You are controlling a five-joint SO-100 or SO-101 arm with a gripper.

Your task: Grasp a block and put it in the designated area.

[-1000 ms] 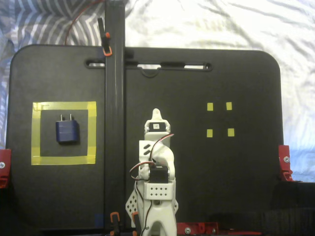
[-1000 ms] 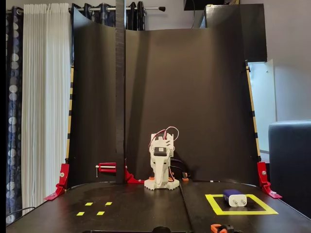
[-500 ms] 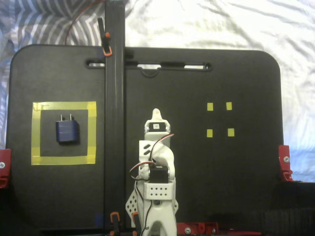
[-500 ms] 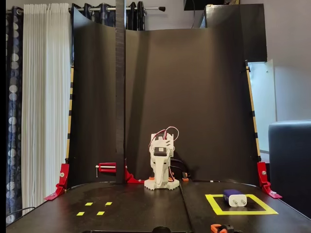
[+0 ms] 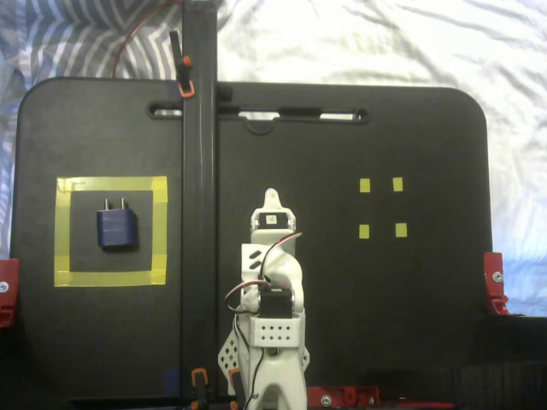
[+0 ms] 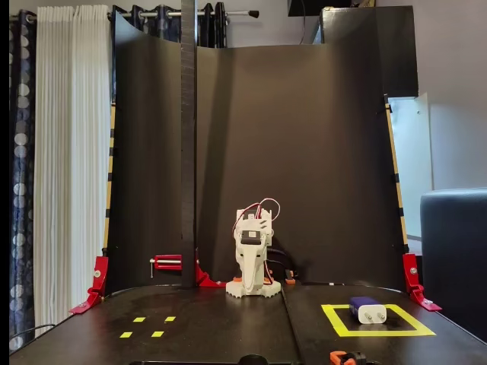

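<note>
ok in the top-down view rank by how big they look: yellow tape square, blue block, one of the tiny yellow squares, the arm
1. The arm, though it stands nearer the camera, so unsure.
2. The yellow tape square.
3. The blue block.
4. A tiny yellow square.

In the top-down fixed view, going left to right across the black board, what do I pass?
Yellow tape square with the blue block inside it → vertical black post → white arm → four small yellow markers → red clamp.
</note>
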